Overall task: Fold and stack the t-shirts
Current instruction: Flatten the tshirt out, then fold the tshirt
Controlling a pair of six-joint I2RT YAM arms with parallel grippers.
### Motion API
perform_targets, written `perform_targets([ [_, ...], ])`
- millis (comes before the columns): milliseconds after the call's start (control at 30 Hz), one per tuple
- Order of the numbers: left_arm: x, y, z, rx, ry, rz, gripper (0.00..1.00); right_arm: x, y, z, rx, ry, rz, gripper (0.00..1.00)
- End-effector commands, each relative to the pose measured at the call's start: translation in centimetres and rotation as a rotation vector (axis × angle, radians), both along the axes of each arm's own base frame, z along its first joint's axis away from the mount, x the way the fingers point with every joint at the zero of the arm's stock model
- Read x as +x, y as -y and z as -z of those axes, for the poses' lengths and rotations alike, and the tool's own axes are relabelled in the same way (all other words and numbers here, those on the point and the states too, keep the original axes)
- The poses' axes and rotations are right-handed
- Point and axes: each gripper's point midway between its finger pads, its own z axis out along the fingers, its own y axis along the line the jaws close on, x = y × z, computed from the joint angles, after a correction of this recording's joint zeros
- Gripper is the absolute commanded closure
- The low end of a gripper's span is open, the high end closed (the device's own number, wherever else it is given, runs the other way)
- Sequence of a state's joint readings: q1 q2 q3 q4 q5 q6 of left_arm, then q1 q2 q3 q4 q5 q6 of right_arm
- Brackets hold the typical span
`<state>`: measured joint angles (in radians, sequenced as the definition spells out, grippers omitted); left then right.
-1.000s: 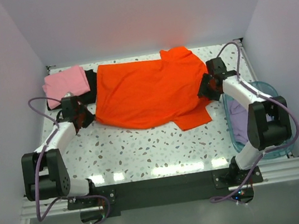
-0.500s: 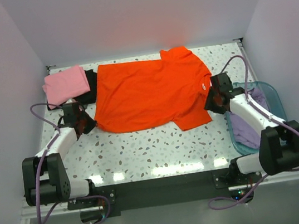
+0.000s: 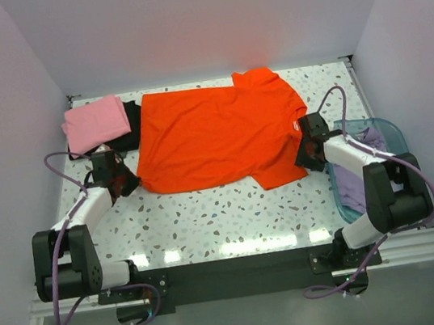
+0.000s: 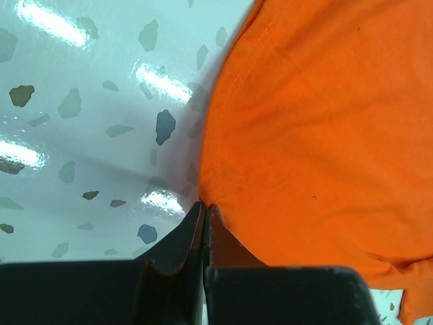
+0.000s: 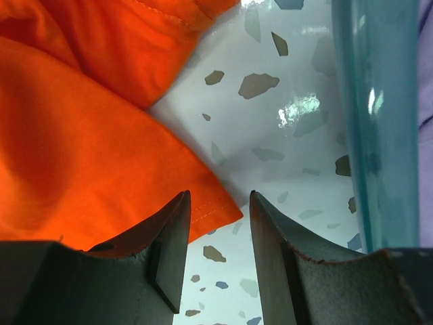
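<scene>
Four t-shirts are in view, one of each colour. The orange-red t-shirt [image 3: 213, 134] lies spread flat across the middle of the counter [image 3: 208, 213]. At upper left, a folded pink t-shirt [image 3: 95, 123] rests partly on a black t-shirt [image 3: 135, 119]. The lavender t-shirt [image 3: 357, 182] sits in the one blue basket [image 3: 390, 133] at right.

Two arms are working. The left end effector [image 4: 203, 210] is pressed together, pinching the orange-red shirt's left edge. The right end effector [image 5: 220, 200] is spread, with a corner of the orange-red shirt between its fingers, just beside the basket.
</scene>
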<state>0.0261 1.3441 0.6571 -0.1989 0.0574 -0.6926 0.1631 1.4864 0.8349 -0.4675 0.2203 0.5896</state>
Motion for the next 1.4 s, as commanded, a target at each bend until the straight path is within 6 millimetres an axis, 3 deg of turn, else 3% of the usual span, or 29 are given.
perform_targets([
  [0, 0.9, 0.0, -1.4, -0.006, 0.069, 0.004, 1.00, 0.7, 0.2, 0.8, -0.014, 0.030, 0.031, 0.56],
  [267, 0.5, -0.1, -1.3, -0.001, 0.062, -0.001, 1.00, 0.3, -0.6, 2.0, 0.016, 0.024, 0.026, 0.60],
  [367, 0.2, -0.2, -1.4, 0.007, 0.061, 0.001, 1.00, -0.1, -1.2, 1.4, 0.044, 0.038, 0.022, 0.80],
  [400, 0.2, -0.2, -1.4, 0.010, 0.061, -0.001, 1.00, -0.3, -1.3, 1.1, 0.056, 0.046, 0.020, 0.92],
  [433, 0.1, -0.4, -1.6, 0.017, 0.064, -0.004, 1.00, -0.7, -1.4, 0.7, 0.061, 0.044, 0.020, 0.97],
  [467, -0.1, -0.5, -1.4, 0.021, 0.056, -0.006, 1.00, -0.6, -1.5, -0.8, 0.074, 0.090, 0.019, 1.00],
  [700, -2.1, -1.6, -1.0, 0.067, 0.030, -0.052, 1.00, -4.2, -1.8, -7.5, 0.151, 0.236, -0.015, 1.00],
  [800, -3.4, -2.3, -0.4, 0.092, 0.005, -0.099, 1.00, -6.7, -2.2, -8.9, 0.198, 0.264, -0.033, 1.00],
  [933, -4.8, -3.1, 0.1, 0.116, -0.017, -0.150, 1.00, -10.4, -3.2, -9.2, 0.290, 0.264, -0.055, 1.00],
  [1133, -5.9, -3.0, 1.1, 0.114, -0.041, -0.152, 1.00, -14.2, -4.4, -9.4, 0.408, 0.283, -0.062, 1.00],
  [1367, -6.3, -2.7, 1.6, 0.103, -0.044, -0.135, 1.00, -15.3, -4.7, -9.0, 0.449, 0.289, -0.059, 1.00],
])
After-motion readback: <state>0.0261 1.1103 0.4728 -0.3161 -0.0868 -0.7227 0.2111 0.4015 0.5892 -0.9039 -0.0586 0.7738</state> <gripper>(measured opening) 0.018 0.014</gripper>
